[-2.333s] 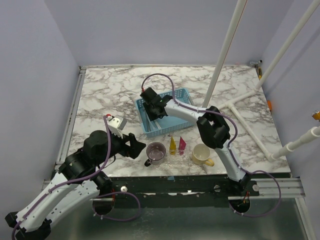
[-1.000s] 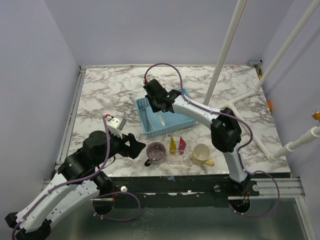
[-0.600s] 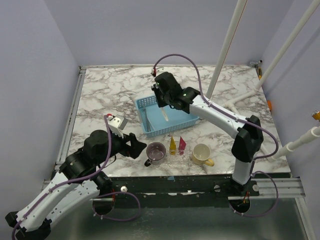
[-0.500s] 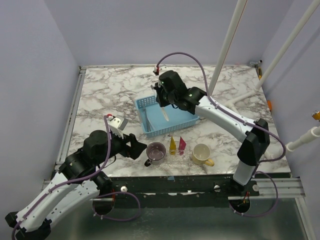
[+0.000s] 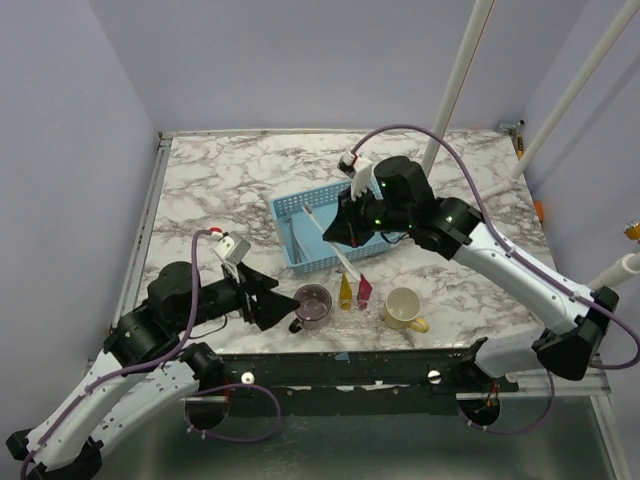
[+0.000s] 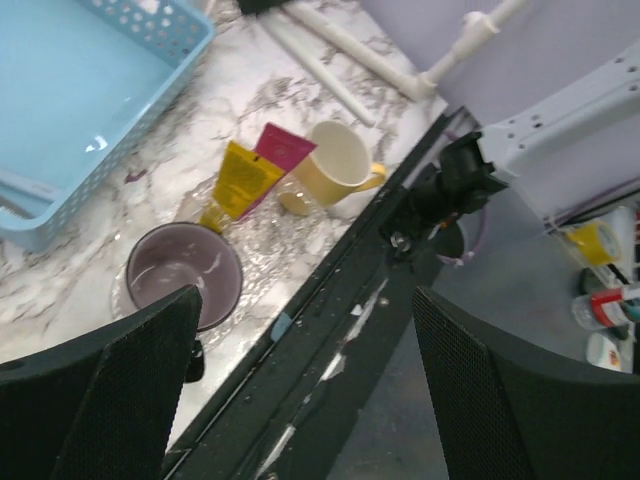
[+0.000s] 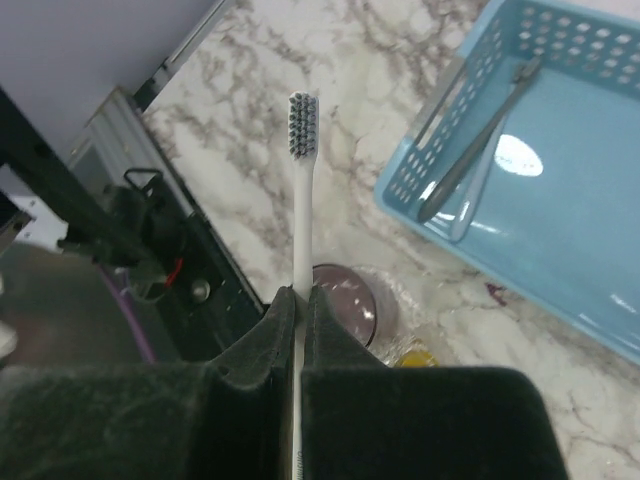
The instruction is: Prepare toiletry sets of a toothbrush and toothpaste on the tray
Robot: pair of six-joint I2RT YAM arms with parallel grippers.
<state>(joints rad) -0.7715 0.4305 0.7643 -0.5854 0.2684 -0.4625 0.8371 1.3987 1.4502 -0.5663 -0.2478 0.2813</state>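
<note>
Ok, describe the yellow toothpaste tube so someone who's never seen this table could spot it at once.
On the marble table, go from the blue basket toward the near edge, where a purple mug and a cream mug stand. Two small tapering tubes sit between them; the yellow tube is the one on the purple mug's side, with the pink tube next to the cream mug.

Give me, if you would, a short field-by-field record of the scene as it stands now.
right gripper: shut on a white toothbrush, held in the air
left gripper: open, empty, near the purple mug
basket: blue, with a thin grey item along one side; what it is, unclear
tubes: yellow and pink, side by side on the table between the mugs, not in the basket
cream mug: on the table, right of the tubes
</note>
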